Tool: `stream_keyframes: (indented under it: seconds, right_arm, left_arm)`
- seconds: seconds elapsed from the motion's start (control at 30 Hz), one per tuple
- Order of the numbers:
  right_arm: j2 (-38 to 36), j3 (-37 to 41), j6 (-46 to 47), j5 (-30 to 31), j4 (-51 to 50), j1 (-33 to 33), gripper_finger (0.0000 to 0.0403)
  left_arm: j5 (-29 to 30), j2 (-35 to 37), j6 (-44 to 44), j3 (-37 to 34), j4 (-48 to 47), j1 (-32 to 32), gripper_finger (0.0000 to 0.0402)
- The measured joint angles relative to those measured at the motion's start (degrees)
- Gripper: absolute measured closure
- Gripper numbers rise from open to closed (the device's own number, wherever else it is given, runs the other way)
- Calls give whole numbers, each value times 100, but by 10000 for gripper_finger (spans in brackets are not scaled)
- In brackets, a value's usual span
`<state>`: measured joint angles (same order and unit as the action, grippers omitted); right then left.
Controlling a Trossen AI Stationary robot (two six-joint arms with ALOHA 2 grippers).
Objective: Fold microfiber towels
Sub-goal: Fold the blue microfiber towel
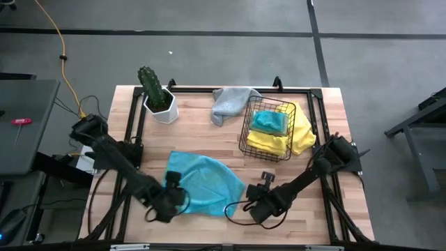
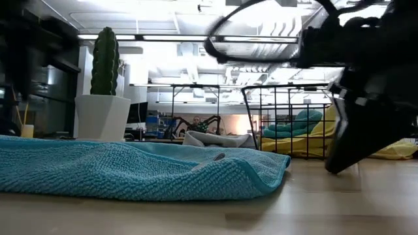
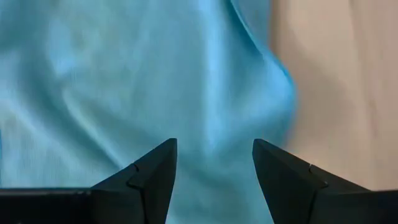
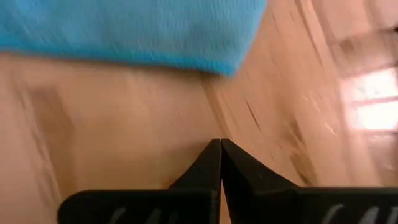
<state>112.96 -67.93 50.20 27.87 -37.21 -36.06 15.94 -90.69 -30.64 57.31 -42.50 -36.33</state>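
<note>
Teal microfiber towel [image 1: 202,180] lying flat on the wooden table [image 1: 306,223], on the near-left side of the black wire basket [image 1: 268,129].
Its long axis runs across the table toward the right end effector. The left end effector [image 1: 172,197] stands released over the towel's left edge; the right end effector [image 1: 252,206] is clenched empty beside its right edge.

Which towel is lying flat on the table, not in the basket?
The big teal towel at the table's front; the grey one is crumpled beside the basket.
</note>
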Motion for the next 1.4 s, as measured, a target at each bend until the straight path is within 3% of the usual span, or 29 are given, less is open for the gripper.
stream_keyframes:
  seconds: [0.17,0.3,0.57,0.67,0.8,1.07,1.2,1.3,1.4]
  right_arm:
    - [-247,778,129,71,1312,58,396]
    - [-274,1200,341,83,2209,161,364]
    - [-255,1354,77,223,2670,197,254]
    - [-255,1356,-182,212,2665,304,223]
    - [-233,1364,-441,216,2787,452,209]
    - [-190,1375,-1047,839,2919,749,216]
    - [-165,1399,-1722,1288,3290,814,238]
    - [-150,1415,-2068,1556,3478,903,284]
    - [-152,1411,-2029,1758,3552,980,369]
  left_arm:
    - [-40,-46,797,-775,1913,769,201]
    - [-364,-44,779,-1457,3194,1152,226]
    - [-109,1,-229,-2543,4034,1134,385]
    - [-25,8,-511,-2711,4270,1077,387]
    - [1,8,-623,-2732,4318,984,397]
    - [-366,-7,-783,-2745,4503,931,400]
    - [-664,-22,-790,-2751,4658,931,400]
    - [-840,-27,-786,-2753,4717,931,401]
    - [-944,-27,-795,-2753,4722,929,401]
